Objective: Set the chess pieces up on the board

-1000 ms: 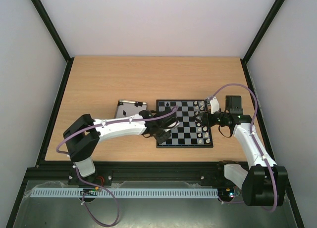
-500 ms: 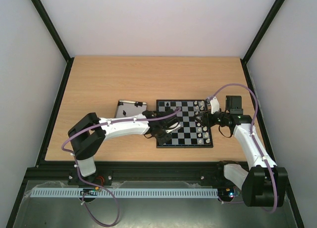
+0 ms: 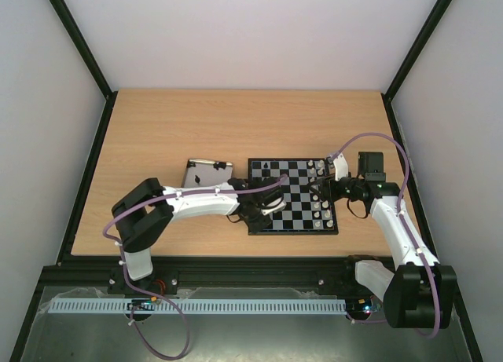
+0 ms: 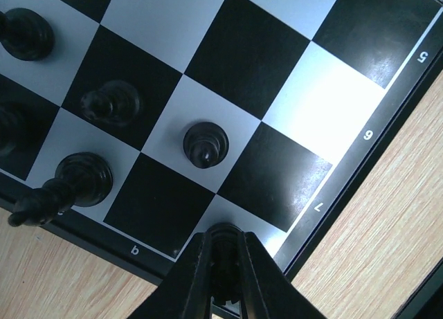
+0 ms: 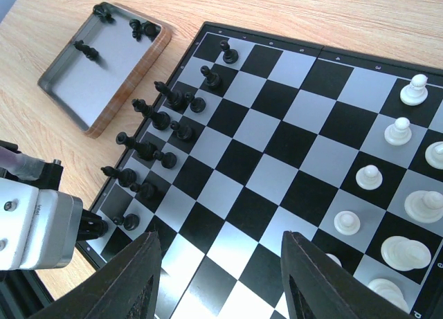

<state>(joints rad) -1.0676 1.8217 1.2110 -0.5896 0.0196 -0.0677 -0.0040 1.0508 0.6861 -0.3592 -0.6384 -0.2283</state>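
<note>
The black chess pieces stand mostly in two uneven files along the left edge of the board in the right wrist view. In the overhead view that is the left side of the board, which lies right of centre on the wooden table. Close up, a pawn stands on a light square, with taller pieces on the squares to its left. The white pieces are gathered along the opposite edge, at the right of the frame. Just beyond the board's upper left corner sits a shallow grey metal tray with a wood-coloured rim. It holds a few black pieces: one at its far corner, two near its right rim and one by its left wall. The board's black border carries pale numerals, 5, 6 and 7, running down the right of the left wrist view. A single letter at the bottom reads like a "b", though I cannot be sure of it. The left gripper is pressed together on what looks like a small black piece, over the light square at the board's lower corner beside the 7. The right gripper hangs above the board with its fingers spread wide, only chequered squares showing between them.
</note>
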